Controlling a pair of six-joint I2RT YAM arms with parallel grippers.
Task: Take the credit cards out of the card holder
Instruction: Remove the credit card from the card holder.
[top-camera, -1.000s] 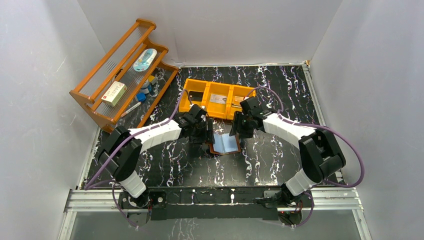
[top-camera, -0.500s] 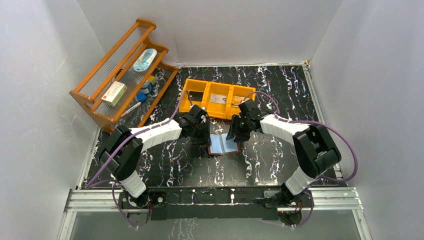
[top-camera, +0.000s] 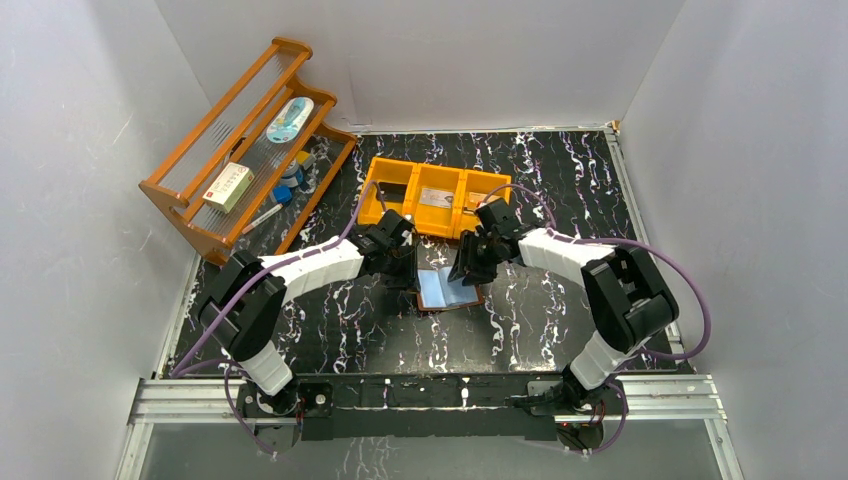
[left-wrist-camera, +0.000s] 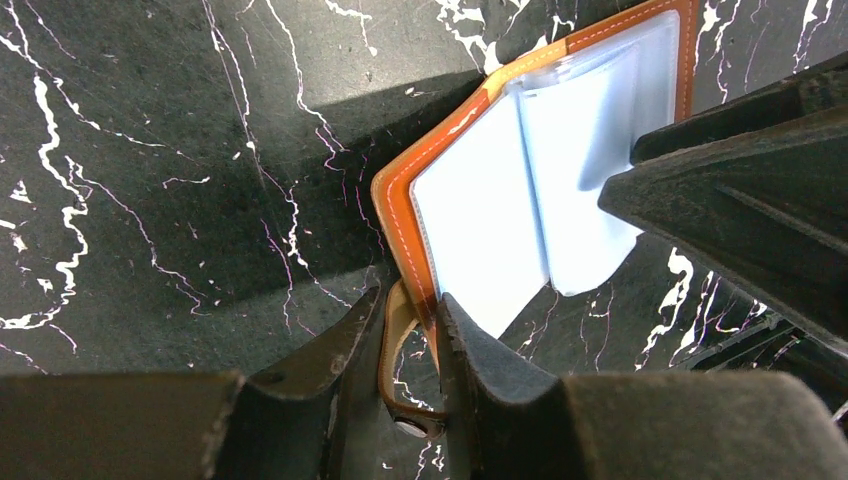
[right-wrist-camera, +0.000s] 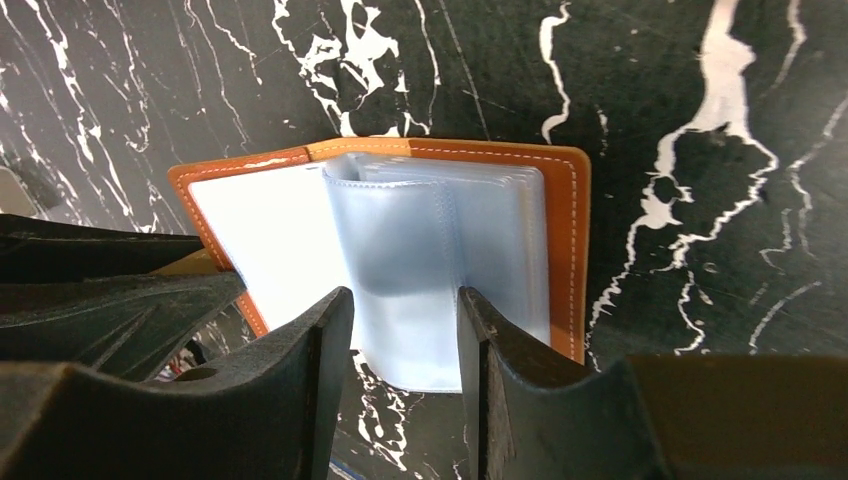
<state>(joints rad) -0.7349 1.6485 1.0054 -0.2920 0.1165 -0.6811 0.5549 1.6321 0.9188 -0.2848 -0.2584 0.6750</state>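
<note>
Card holder (right-wrist-camera: 400, 255) lies open beneath your spread, empty right pincer (right-wrist-camera: 405, 310), its strap (left-wrist-camera: 392, 345) between the narrow-set jaws of the left pincer (left-wrist-camera: 405, 320), grip uncertain; no credit cards show in its pockets (right-wrist-camera: 500, 240), so likely nearly done.

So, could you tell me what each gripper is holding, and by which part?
The left gripper appears to pinch the card holder by its closure strap; the right gripper straddles the clear pockets, jaws open, holding nothing.
</note>
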